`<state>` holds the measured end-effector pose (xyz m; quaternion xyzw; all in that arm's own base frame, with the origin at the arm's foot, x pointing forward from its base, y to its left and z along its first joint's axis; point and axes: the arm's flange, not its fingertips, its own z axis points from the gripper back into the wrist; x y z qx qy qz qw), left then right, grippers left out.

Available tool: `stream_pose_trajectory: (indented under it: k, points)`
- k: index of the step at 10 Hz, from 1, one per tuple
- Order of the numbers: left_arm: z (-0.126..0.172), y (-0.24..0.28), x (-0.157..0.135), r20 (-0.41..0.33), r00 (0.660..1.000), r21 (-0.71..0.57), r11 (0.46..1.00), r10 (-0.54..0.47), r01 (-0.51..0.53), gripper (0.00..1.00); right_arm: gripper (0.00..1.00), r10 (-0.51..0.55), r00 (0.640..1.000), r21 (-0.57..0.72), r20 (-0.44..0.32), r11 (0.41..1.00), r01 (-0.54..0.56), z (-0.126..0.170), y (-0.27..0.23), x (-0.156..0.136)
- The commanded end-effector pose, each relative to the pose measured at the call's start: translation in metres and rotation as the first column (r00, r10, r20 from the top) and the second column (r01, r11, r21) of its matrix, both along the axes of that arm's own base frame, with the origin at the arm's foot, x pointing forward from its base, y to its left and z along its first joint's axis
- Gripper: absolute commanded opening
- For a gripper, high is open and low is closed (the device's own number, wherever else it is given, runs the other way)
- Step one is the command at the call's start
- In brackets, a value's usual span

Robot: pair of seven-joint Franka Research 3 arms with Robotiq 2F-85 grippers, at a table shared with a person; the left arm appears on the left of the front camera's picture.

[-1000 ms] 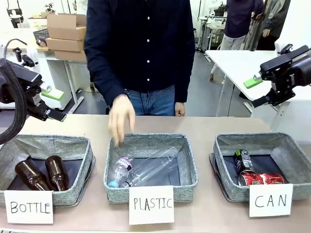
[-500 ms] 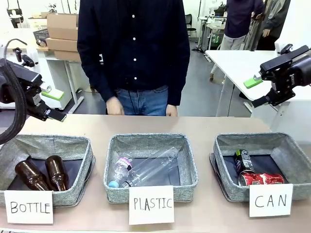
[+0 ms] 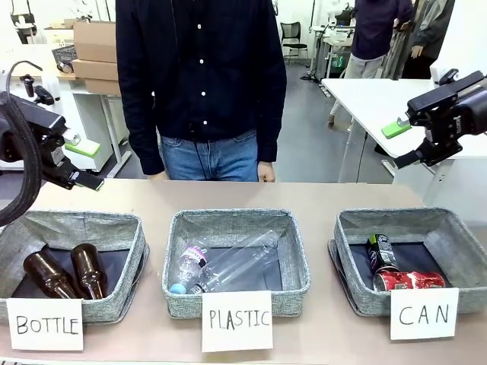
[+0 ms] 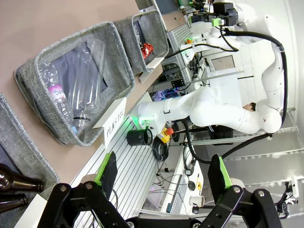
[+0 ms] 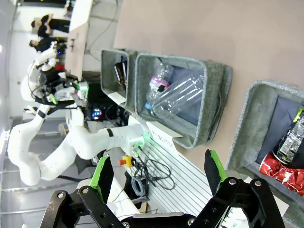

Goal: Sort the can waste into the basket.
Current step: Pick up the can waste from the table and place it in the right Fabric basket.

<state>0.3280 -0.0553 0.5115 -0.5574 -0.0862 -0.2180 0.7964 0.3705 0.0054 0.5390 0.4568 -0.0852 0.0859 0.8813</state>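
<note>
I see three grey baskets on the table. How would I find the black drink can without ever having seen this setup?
Start at the row of three grey baskets and take the basket at the robot's right end, fronted by the card reading CAN. Two cans lie inside; the black can lies farther from the card, at the basket's left side. Its neighbour, the red can, is crumpled and red; this one is dark with green marks.

The red can (image 5: 285, 174) and black can (image 5: 293, 139) are cut off by the right wrist view's edge.

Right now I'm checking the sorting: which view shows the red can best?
The front view: the red can lies in the CAN basket, fully visible. The right wrist view crops it at the edge; the left wrist view shows a small red patch.
</note>
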Motion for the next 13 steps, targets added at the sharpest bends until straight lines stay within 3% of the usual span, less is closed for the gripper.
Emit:
stream_pose_trajectory:
  k: [1,13]
  points:
    - [0.0008,0.003,-0.002,0.008,1.0,0.001,1.0,-0.012,0.012,1.0,1.0,0.006,1.0,-0.005,0.027,1.0,-0.005,-0.0008,-0.002,0.0]
    - [0.0008,0.003,-0.002,0.008,1.0,0.001,1.0,-0.012,0.012,1.0,1.0,0.006,1.0,-0.005,0.027,1.0,-0.005,-0.0008,-0.002,0.0]
